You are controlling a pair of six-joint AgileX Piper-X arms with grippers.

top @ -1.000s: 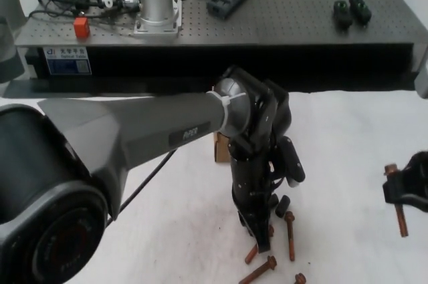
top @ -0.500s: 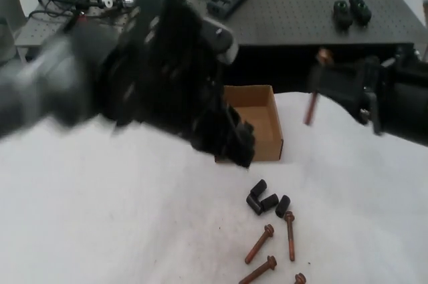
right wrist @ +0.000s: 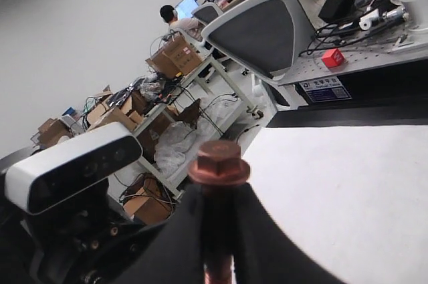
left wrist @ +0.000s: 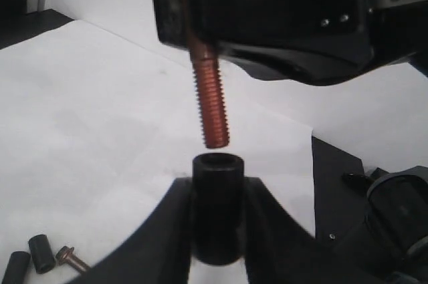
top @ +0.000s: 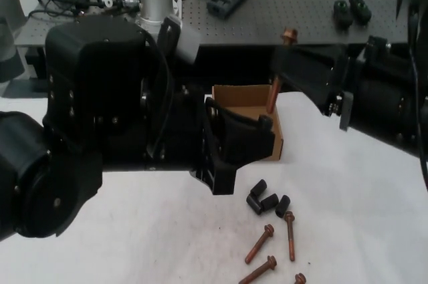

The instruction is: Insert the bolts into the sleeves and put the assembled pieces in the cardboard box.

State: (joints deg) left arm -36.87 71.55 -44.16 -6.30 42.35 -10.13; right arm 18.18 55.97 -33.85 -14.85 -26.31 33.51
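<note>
Centre of high view, by the cardboard box [top: 249, 100]: right claw [right wrist: 217, 197] clamped on bolt [left wrist: 210, 100], tip just over sleeve [left wrist: 217, 220], itself clamped upright in left claw [left wrist: 217, 187]. Step: insertion. Next likely needs a straight descent, axes aligned.

**White worktop, loose parts near the front**

The worktop [top: 134, 244] has a white covering. A cardboard box [top: 241, 95] sits open on it toward the back. In front of the box lie four black sleeves [top: 269, 201] in a tight cluster (some touching). Just beyond them, nearer the front edge, are four copper bolts [top: 259, 243], scattered at different angles. Behind the white surface is a dark perforated board [top: 301, 10].
</note>
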